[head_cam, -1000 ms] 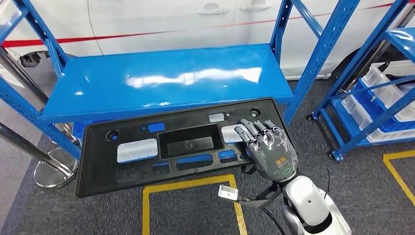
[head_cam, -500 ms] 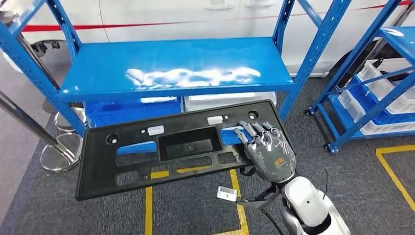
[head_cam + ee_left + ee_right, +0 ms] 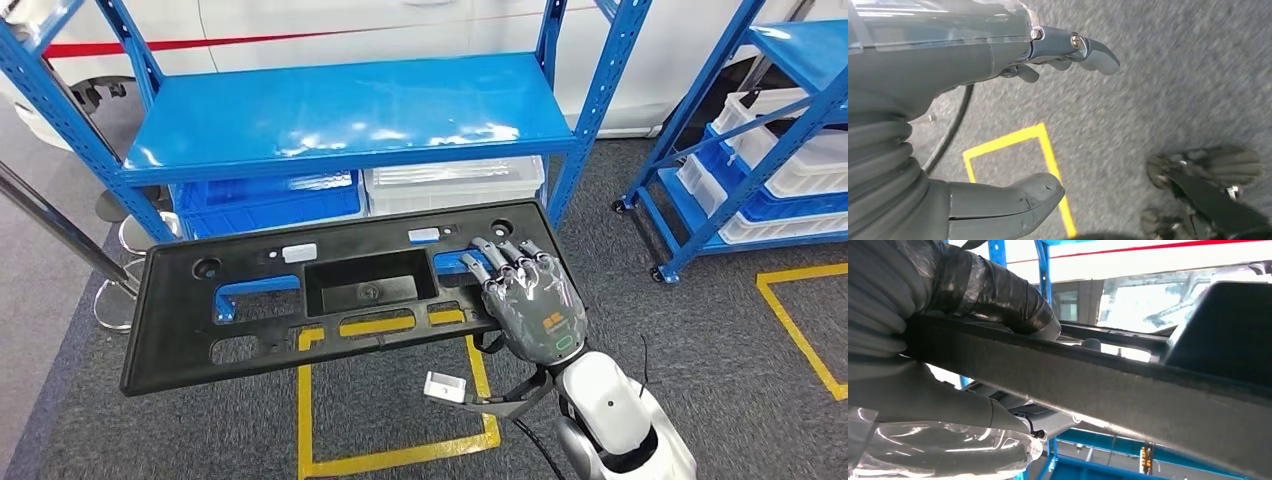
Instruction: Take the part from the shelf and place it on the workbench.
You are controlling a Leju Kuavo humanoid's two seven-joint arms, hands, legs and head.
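A long flat black plastic part (image 3: 260, 305) with several cut-outs hangs level in the air in front of the blue shelf (image 3: 340, 110), clear of it. My right hand (image 3: 525, 300) grips the part's right end, fingers over the top. From the right wrist camera the part's edge (image 3: 1108, 377) runs across the frame with the hand (image 3: 948, 365) clamped around it. My left hand (image 3: 998, 125) hangs over the grey floor with thumb and fingers apart and nothing between them.
Blue and clear bins (image 3: 455, 185) sit on the lower level under the shelf board. A second blue rack with bins (image 3: 770, 150) stands at the right. Yellow floor tape (image 3: 390, 455) marks a box below the part. Chrome post bases (image 3: 115, 300) stand at the left. A white car is behind.
The camera has pulled back from the shelf; the shelf sits higher and farther in view. The part stays in my right hand, now over the yellow floor marking.
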